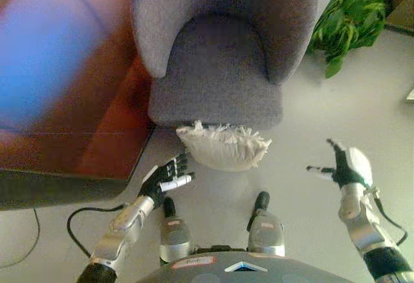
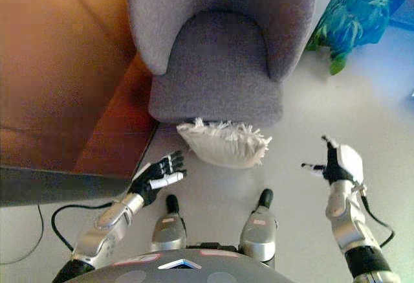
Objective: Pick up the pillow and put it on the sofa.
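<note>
A cream pillow (image 1: 224,146) with a shaggy fringe lies on the floor, against the front edge of a grey armchair (image 1: 220,56). My left hand (image 1: 167,177) is open, low and just left of the pillow, not touching it. My right hand (image 1: 344,165) is open with fingers spread, well to the right of the pillow and apart from it. Both hands hold nothing. The armchair seat (image 2: 217,69) is bare.
A brown wooden surface (image 2: 58,82) with a dark edge stands to the left, close to the armchair. A green plant (image 1: 349,14) stands at the back right. Pale floor (image 1: 362,101) lies to the right of the chair.
</note>
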You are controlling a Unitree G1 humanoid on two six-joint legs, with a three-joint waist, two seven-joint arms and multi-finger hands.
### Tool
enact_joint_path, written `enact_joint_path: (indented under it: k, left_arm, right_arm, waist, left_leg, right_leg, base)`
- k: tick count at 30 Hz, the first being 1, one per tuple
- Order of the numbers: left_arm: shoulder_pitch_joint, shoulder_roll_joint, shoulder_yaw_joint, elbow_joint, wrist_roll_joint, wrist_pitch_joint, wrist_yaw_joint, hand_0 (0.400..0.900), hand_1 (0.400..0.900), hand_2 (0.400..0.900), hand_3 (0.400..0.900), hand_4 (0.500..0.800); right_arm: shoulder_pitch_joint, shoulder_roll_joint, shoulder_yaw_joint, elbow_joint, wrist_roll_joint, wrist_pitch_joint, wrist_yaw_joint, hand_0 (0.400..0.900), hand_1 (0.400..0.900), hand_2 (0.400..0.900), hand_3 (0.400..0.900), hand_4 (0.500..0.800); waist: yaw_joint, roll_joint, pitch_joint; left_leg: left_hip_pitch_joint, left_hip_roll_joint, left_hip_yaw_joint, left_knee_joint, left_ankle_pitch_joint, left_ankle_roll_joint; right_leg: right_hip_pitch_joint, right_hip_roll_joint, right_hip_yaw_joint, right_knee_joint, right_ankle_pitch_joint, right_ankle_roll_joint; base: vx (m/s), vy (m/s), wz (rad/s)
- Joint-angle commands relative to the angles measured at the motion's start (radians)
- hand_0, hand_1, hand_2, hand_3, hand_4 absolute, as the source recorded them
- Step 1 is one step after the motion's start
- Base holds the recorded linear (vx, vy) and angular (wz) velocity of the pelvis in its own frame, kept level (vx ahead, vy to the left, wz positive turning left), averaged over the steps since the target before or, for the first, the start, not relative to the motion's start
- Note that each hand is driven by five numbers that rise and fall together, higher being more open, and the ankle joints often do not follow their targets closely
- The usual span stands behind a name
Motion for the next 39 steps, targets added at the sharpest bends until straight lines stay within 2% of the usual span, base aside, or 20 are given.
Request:
enact_joint_path:
  k: [1, 6, 11, 15, 20, 21, 23, 25, 29, 32, 37, 39]
  left_arm:
    - [-0.079, 0.12, 0.023, -0.105, -0.053, -0.13, 0.009, 0.9, 0.9, 0.9, 0.9, 0.8]
    - [-0.177, 0.15, -0.019, -0.098, -0.055, -0.165, 0.047, 0.9, 0.9, 0.9, 0.9, 0.8]
    - [-0.233, 0.157, -0.044, -0.119, -0.064, -0.193, 0.078, 0.9, 0.9, 0.9, 0.9, 0.8]
    - [-0.268, 0.161, -0.063, -0.126, -0.083, -0.195, 0.058, 0.9, 0.9, 0.9, 0.9, 0.8]
    - [-0.329, 0.17, -0.102, -0.129, -0.106, -0.223, 0.055, 0.9, 0.9, 0.9, 0.9, 0.8]
    - [-0.344, 0.17, -0.117, -0.128, -0.115, -0.228, 0.062, 0.9, 0.9, 0.9, 0.9, 0.8]
    - [-0.371, 0.165, -0.135, -0.117, -0.123, -0.243, 0.069, 0.9, 0.9, 0.9, 0.9, 0.8]
    - [-0.392, 0.158, -0.152, -0.109, -0.129, -0.253, 0.078, 0.9, 0.9, 0.9, 0.9, 0.8]
    - [-0.419, 0.14, -0.174, -0.1, -0.139, -0.285, 0.085, 0.9, 0.9, 0.9, 0.9, 0.8]
    - [-0.423, 0.132, -0.18, -0.113, -0.146, -0.287, 0.082, 0.9, 0.9, 0.9, 0.9, 0.8]
    - [-0.417, 0.118, -0.199, -0.111, -0.155, -0.307, 0.069, 0.9, 0.9, 0.9, 0.9, 0.8]
    - [-0.416, 0.111, -0.209, -0.103, -0.153, -0.31, 0.075, 0.9, 0.9, 0.9, 0.9, 0.8]
  right_arm:
    - [-0.118, 0.017, 0.023, -0.023, -0.07, -0.006, -0.109, 0.9, 0.9, 0.9, 0.9, 0.8]
    - [-0.248, 0.004, 0.042, 0.036, -0.039, 0.007, -0.123, 0.9, 0.9, 0.9, 0.9, 0.8]
    - [-0.355, -0.031, 0.049, 0.077, 0.017, 0.028, -0.153, 0.9, 0.9, 0.9, 0.9, 0.8]
    - [-0.436, -0.06, 0.046, 0.131, 0.085, 0.035, -0.154, 0.9, 0.9, 0.9, 0.9, 0.8]
    - [-0.625, -0.133, 0.072, 0.341, 0.147, 0.029, -0.154, 0.9, 0.9, 0.9, 0.9, 0.8]
    - [-0.682, -0.144, 0.092, 0.408, 0.164, 0.032, -0.18, 0.9, 0.9, 0.9, 0.9, 0.8]
    - [-0.784, -0.156, 0.126, 0.512, 0.195, 0.046, -0.206, 0.9, 0.9, 0.9, 0.9, 0.8]
    - [-0.863, -0.158, 0.144, 0.609, 0.229, 0.029, -0.229, 0.9, 0.9, 0.9, 0.9, 0.8]
    - [-0.98, -0.156, 0.183, 0.72, 0.293, 0.058, -0.203, 0.9, 0.9, 0.9, 0.9, 0.8]
    - [-1.015, -0.151, 0.205, 0.765, 0.285, 0.062, -0.199, 0.9, 0.9, 0.9, 0.9, 0.8]
    - [-1.064, -0.149, 0.213, 0.781, 0.309, 0.067, -0.293, 0.9, 0.9, 0.9, 0.9, 0.8]
    - [-1.072, -0.139, 0.203, 0.791, 0.315, 0.057, -0.29, 0.9, 0.9, 0.9, 0.9, 0.8]
  waist:
    - [0.027, -0.032, 0.068]
    - [0.041, -0.03, 0.14]
    - [0.059, -0.014, 0.184]
    - [0.074, 0.009, 0.199]
    - [0.094, 0.056, 0.209]
    - [0.104, 0.068, 0.209]
    - [0.117, 0.082, 0.209]
    - [0.128, 0.094, 0.209]
    - [0.149, 0.11, 0.209]
    - [0.159, 0.115, 0.209]
    - [0.168, 0.117, 0.209]
    - [0.168, 0.116, 0.209]
  left_leg:
    - [-0.108, 0.05, -0.062, 0.159, -0.064, 0.029]
    - [-0.307, 0.036, -0.119, 0.313, -0.101, 0.035]
    - [-0.476, 0.023, -0.168, 0.465, -0.159, 0.04]
    - [-0.592, 0.023, -0.177, 0.553, -0.185, 0.039]
    - [-0.745, 0.023, -0.186, 0.658, -0.205, 0.038]
    - [-0.767, 0.029, -0.194, 0.689, -0.236, 0.03]
    - [-0.825, 0.023, -0.204, 0.735, -0.247, 0.028]
    - [-0.873, 0.021, -0.215, 0.77, -0.254, 0.03]
    - [-0.987, 0.009, -0.24, 0.848, -0.267, 0.038]
    - [-1.041, 0.002, -0.253, 0.88, -0.27, 0.045]
    - [-1.102, -0.008, -0.267, 0.922, -0.273, 0.049]
    - [-1.107, -0.01, -0.267, 0.926, -0.272, 0.049]
  right_leg:
    - [-0.154, -0.149, 0.089, 0.118, 0.053, 0.054]
    - [-0.318, -0.191, 0.151, 0.226, 0.029, 0.058]
    - [-0.466, -0.206, 0.213, 0.373, -0.028, 0.05]
    - [-0.568, -0.224, 0.257, 0.481, -0.065, 0.048]
    - [-0.71, -0.245, 0.298, 0.591, -0.09, 0.052]
    - [-0.733, -0.25, 0.307, 0.63, -0.123, 0.061]
    - [-0.789, -0.256, 0.32, 0.675, -0.133, 0.061]
    - [-0.836, -0.26, 0.334, 0.713, -0.142, 0.06]
    - [-0.943, -0.264, 0.364, 0.797, -0.167, 0.056]
    - [-0.995, -0.266, 0.377, 0.837, -0.18, 0.053]
    - [-1.055, -0.27, 0.387, 0.892, -0.195, 0.049]
    - [-1.063, -0.269, 0.389, 0.903, -0.199, 0.047]
  base:
    - [-0.22, 0.013, 0.09]
    - [-0.15, 0.023, 0.09]
    - [-0.11, 0.077, 0.01]
    - [-0.09, 0.099, 0.05]
    - [-0.09, 0.116, 0.13]
    - [-0.03, 0.084, 0.12]
    - [-0.06, 0.075, 0.12]
    - [-0.07, 0.047, 0.14]
    - [-0.05, 0.032, 0.16]
    - [-0.02, 0.01, 0.15]
    - [0.0, -0.006, 0.11]
    - [0.02, 0.002, 0.06]
